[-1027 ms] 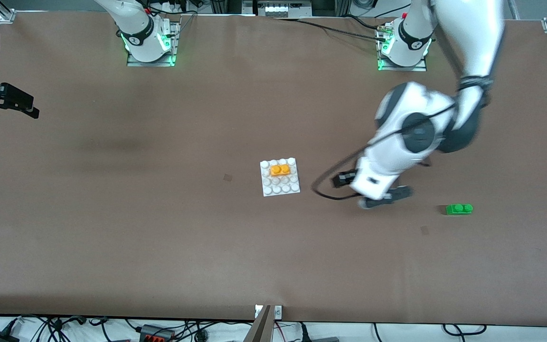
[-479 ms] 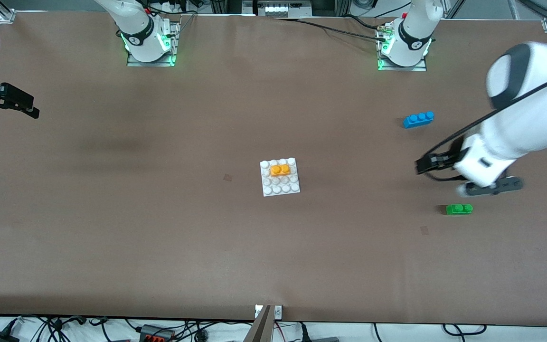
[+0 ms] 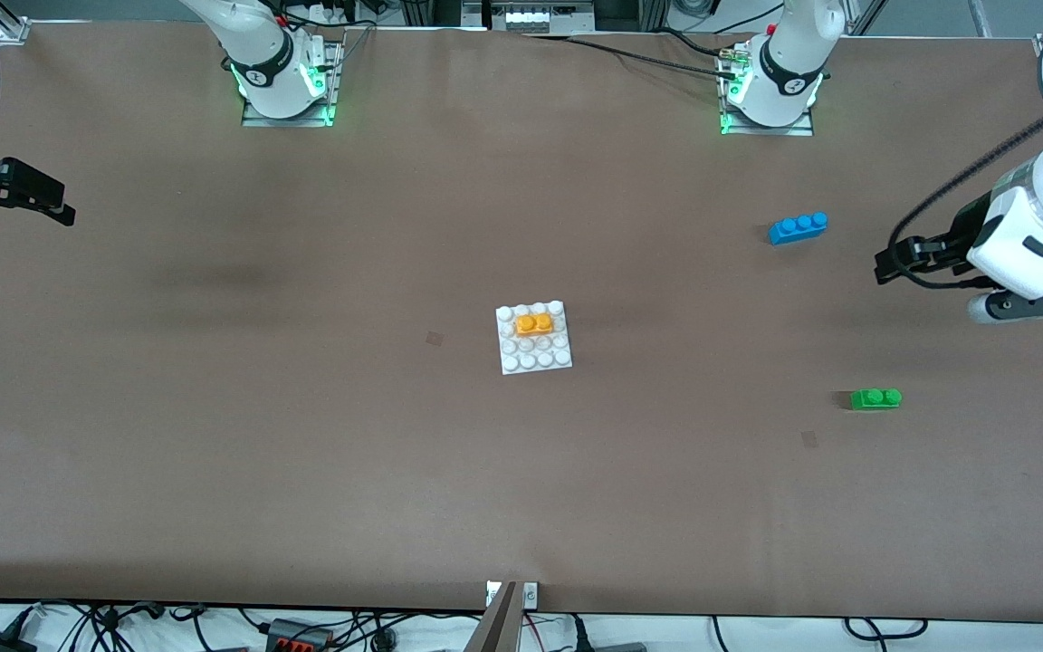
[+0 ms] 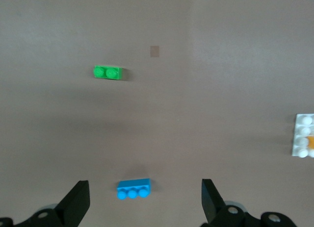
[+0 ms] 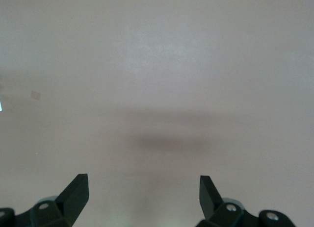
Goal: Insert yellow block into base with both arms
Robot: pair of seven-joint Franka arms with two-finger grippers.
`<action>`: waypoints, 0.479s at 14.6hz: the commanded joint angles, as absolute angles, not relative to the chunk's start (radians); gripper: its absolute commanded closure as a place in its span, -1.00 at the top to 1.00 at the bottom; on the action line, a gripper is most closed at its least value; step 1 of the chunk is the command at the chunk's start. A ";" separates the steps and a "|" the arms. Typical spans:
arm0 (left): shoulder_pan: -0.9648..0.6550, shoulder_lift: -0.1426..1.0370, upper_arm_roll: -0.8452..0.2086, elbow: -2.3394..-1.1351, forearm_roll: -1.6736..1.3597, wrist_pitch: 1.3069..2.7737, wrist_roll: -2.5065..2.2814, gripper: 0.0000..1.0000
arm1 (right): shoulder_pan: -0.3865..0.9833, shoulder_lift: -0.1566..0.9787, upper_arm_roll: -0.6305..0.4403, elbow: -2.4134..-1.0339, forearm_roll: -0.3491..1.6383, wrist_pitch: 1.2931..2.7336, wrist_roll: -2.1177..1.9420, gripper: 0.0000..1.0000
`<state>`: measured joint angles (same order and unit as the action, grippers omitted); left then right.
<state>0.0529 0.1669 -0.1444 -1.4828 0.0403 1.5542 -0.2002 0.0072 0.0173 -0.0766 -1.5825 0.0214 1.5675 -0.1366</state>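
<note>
The yellow block [image 3: 533, 323] sits studs-up on the base [image 3: 534, 363] mid-desk, apparently seated, so little is left but parking. The left gripper [image 3: 1028, 306] hangs at the left-arm edge, the right gripper [image 3: 19, 195] at the other. Left wrist view: jaws wide, empty over the blue brick [image 4: 133, 190]. Right wrist view: jaws wide over bare desk.

block [image 3: 533, 323] on base [image 3: 535, 360], two bricks [image 3: 798, 227] toward left arm's end
</note>
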 commanded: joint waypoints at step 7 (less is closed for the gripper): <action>0.044 0.170 -0.190 -1.463 0.031 1.488 -0.123 1.00 | 0.015 0.023 -0.078 -1.560 0.014 1.546 -0.123 1.00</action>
<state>0.0444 0.1685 -0.1749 -1.4831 0.0331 1.5098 -0.1783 0.0086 0.0173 -0.0763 -1.5825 0.0214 1.5675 -0.1366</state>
